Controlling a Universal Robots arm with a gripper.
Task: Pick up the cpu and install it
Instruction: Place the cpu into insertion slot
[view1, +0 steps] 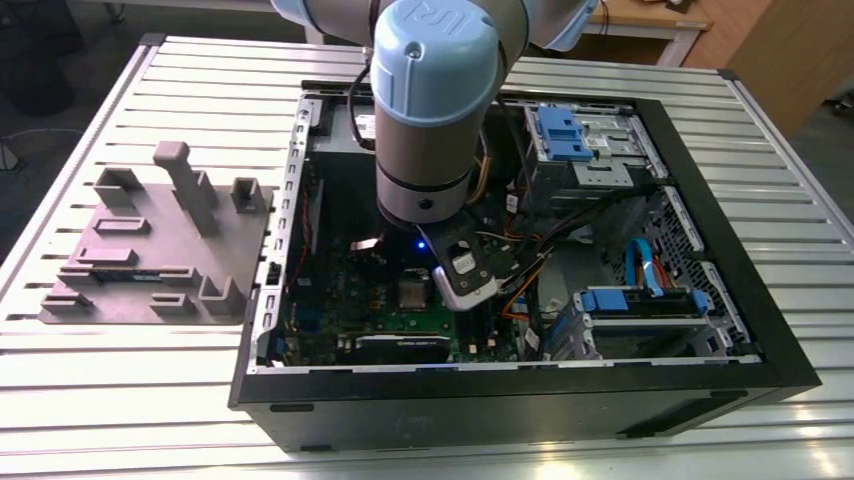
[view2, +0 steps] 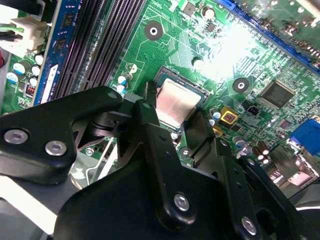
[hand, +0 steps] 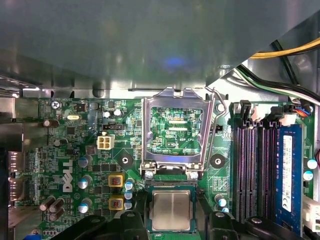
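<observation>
The cpu (hand: 171, 210), a small square chip with a silvery-grey top, lies flat in its socket on the green motherboard (hand: 70, 150). In the second wrist view the cpu (view2: 177, 102) shows between my black fingers (view2: 145, 117). My gripper (hand: 175, 218) stands open, one finger on each side of the socket, apart from the chip's edges. The silver socket frame (hand: 146, 130) stands upright just beyond the cpu, its lever (hand: 212, 125) swung up. In the exterior view my arm (view1: 427, 120) reaches down into the open computer case (view1: 521, 390), and the cpu (view1: 411, 293) sits under the wrist.
Black memory slots (hand: 250, 170) and a blue memory stick (hand: 289, 170) run beside the socket. Yellow and black cables (hand: 285, 50) hang by the case wall. Drive cages with blue clips (view1: 581, 135) fill the case's far side. A grey fixture block (view1: 154, 245) sits on the slatted table at the exterior view's left.
</observation>
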